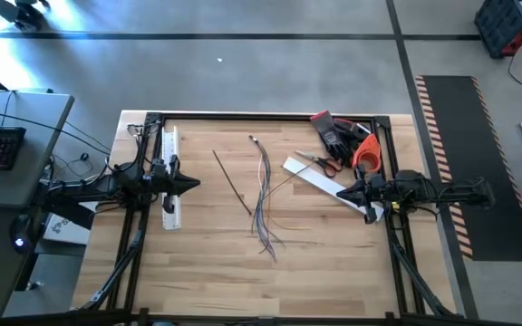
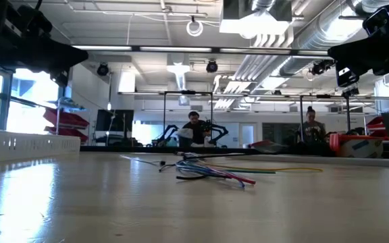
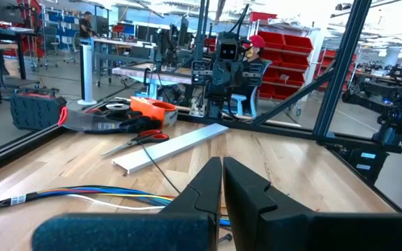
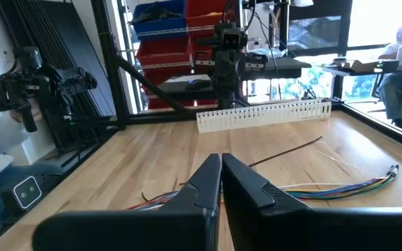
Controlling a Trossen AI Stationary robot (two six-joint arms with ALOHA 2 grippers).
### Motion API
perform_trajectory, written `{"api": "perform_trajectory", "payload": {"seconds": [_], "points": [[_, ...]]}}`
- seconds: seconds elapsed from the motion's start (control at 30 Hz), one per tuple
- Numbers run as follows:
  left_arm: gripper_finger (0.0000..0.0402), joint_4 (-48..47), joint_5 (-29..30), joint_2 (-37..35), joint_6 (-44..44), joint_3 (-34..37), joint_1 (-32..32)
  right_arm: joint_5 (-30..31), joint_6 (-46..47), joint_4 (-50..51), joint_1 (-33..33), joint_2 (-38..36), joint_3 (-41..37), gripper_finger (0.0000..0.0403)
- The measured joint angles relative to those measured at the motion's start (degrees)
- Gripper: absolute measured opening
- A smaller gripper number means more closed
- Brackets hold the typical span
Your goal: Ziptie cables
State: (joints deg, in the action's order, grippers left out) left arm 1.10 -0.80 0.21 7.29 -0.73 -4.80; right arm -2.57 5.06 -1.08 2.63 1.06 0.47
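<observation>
The loose bunch of thin blue, grey and reddish cables [image 1: 264, 197] lies on the light wooden tabletop [image 1: 216, 263], near its middle. A thin, stiff dark ziptie [image 1: 232, 182] lies just beside the cables, on the left arm's side. The left gripper [image 1: 195, 184] hovers beside the white slotted plastic duct [image 1: 170, 177], well apart from the cables, fingers [image 3: 204, 188] together and empty. The right gripper [image 1: 340, 193] hovers over the flat white strip [image 1: 326, 185], opposite the cables, fingers pressed together, holding nothing.
</observation>
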Motion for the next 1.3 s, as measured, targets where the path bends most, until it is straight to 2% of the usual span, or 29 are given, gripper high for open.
{"api": "perform_trajectory", "payload": {"seconds": [0.1,0.2,0.23,0.4,0.47,0.53,0.63,0.73,0.87,1.0,1.1,1.17,1.3], "points": [[0.0,0.0,0.0,0.0,0.0,0.0,0.0,0.2,-1.5,0.0,0.0,0.0,0.0,0.0],[0.0,0.0,0.0,0.0,0.0,0.0,0.0,5.0,-13.7,-0.6,-0.1,0.0,0.0,0.0],[0.0,0.0,0.0,0.0,0.0,0.0,0.0,5.7,-15.3,-1.1,-0.1,0.0,0.0,0.0],[0.0,0.0,0.0,0.0,0.0,0.0,0.0,5.8,-15.7,-4.5,-0.1,0.0,0.0,0.0],[0.0,0.0,0.0,0.0,0.0,0.0,0.0,5.5,-14.1,-7.9,-0.1,0.0,0.0,0.0],[0.0,0.0,0.0,0.0,0.0,0.0,0.0,5.1,-6.4,-12.5,0.0,0.0,0.0,0.0],[0.0,0.0,0.0,0.0,0.0,0.0,0.0,10.0,0.9,-19.3,-0.1,0.0,0.0,0.0],[0.0,0.0,0.0,0.0,0.0,0.0,0.0,15.6,0.4,-24.4,-0.1,0.2,0.0,0.0],[0.0,0.2,0.4,0.0,0.0,0.0,0.0,13.9,1.2,-26.2,-0.1,2.2,0.0,0.0],[0.0,1.5,3.9,0.0,0.0,0.0,0.0,15.8,5.8,-28.6,-0.1,10.4,0.0,0.0],[0.0,3.5,7.1,0.0,0.0,0.0,0.0,20.6,7.0,-33.9,-0.2,21.5,0.0,0.0],[0.0,4.5,9.0,0.0,0.0,0.0,0.0,21.6,7.0,-39.4,-0.9,29.8,0.1,0.0],[0.0,6.5,11.5,0.0,0.0,0.0,0.0,17.1,9.8,-40.0,-3.5,45.5,5.6,0.0]]}}
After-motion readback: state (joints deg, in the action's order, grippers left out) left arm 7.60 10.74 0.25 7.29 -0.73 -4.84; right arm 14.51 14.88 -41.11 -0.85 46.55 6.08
